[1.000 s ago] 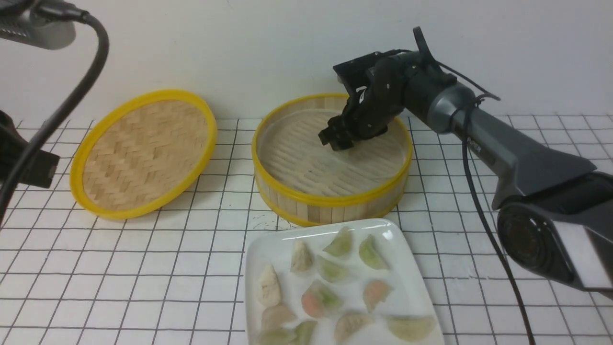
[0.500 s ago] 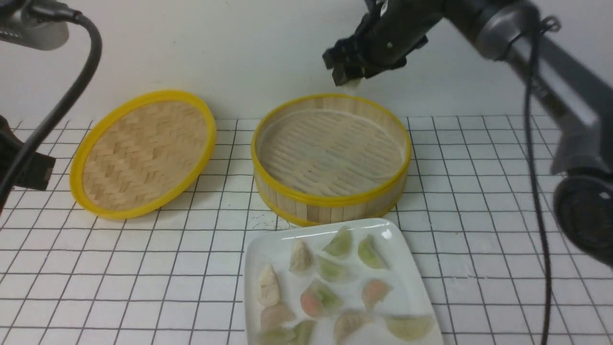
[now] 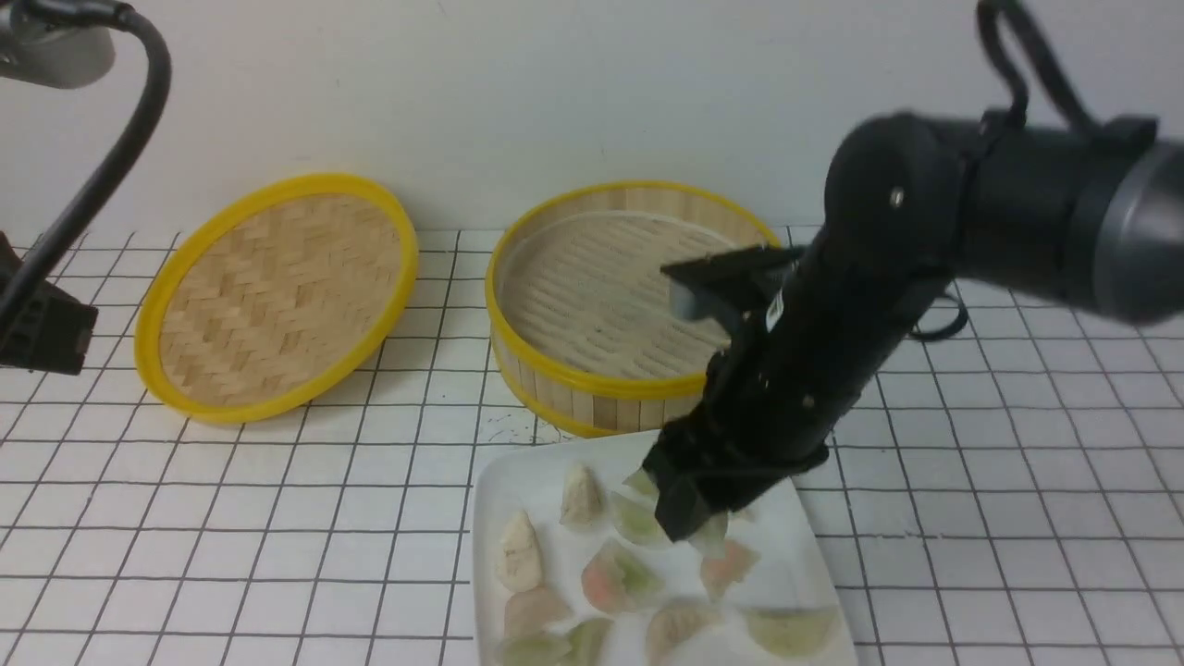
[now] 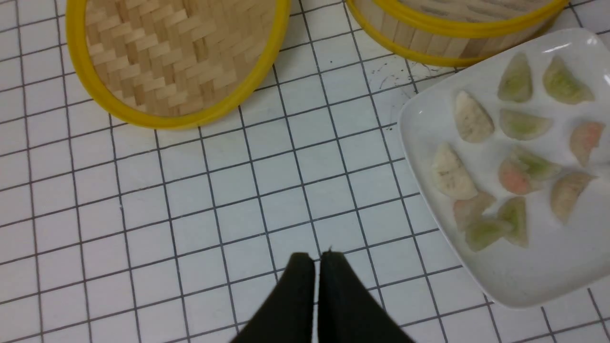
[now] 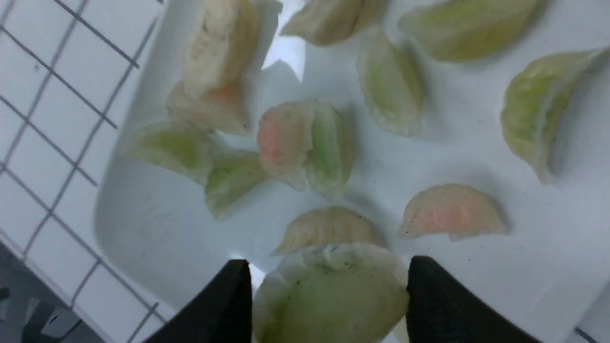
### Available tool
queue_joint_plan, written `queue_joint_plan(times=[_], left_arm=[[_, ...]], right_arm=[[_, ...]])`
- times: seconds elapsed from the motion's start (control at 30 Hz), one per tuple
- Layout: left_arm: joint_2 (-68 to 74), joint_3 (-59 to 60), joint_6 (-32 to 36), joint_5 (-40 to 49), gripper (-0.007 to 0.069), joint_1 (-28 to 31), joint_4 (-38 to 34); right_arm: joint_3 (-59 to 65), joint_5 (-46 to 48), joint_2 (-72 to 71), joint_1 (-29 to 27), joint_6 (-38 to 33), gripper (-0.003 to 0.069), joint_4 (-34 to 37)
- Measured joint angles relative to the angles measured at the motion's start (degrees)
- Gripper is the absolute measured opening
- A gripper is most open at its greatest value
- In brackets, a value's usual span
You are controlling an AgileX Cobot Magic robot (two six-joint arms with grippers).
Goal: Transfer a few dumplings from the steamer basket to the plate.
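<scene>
At the steamer basket's (image 3: 592, 393) 6 o'clock, the white plate (image 3: 504, 490) holds other dumplings (image 3: 615, 578). Over its middle, toward 1 o'clock, the right gripper (image 3: 689, 523) pinches a pale green dumpling (image 5: 331, 297), seemingly clear of the surface. The left gripper (image 4: 317, 259) hangs pressed closed.

Crowded plate, not much landing room

The right gripper (image 3: 689, 518) hangs low over the plate (image 3: 532, 476) with a green dumpling (image 5: 333, 295) pinched in it. Right under it the other dumplings (image 3: 615, 578) lie close together, some touching, so there are only thin gaps between them. Bare plate shows along the side away from the steamer basket (image 3: 592, 384) and in the corner nearest the lid (image 3: 277, 296). The basket's wall sits just beside the plate's far edge, and the right arm (image 3: 832, 351) crosses over its rim. Between lid and plate the gridded tabletop (image 4: 190, 200) is open, with just the left gripper (image 4: 316, 259) above it, fingers pressed together.
</scene>
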Motion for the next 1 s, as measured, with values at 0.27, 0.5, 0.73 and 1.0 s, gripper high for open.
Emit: queue_joint_plan(times=[0.27, 0.5, 0.73, 1.0], left_arm=[[0.0, 0.0, 0.1, 0.0, -0.0006, 0.0, -1.4], [0.0, 0.0, 0.2, 0.0, -0.0006, 0.0, -2.1], [0.0, 0.0, 0.2, 0.0, -0.0006, 0.0, -2.5], [0.0, 0.0, 0.2, 0.0, -0.0006, 0.0, -3.7]], right_arm=[[0.9, -7.8, 4.8, 0.0, -0.1, 0.0388, -0.1], [-3.4, 0.0, 4.6, 0.0, 0.5, 0.0561, -1.0], [-5.7, 9.6, -6.4, 0.0, 2.2, 0.0403, -3.0], [-3.4, 10.2, -31.5, 0.0, 7.0, 0.0029, -9.3]])
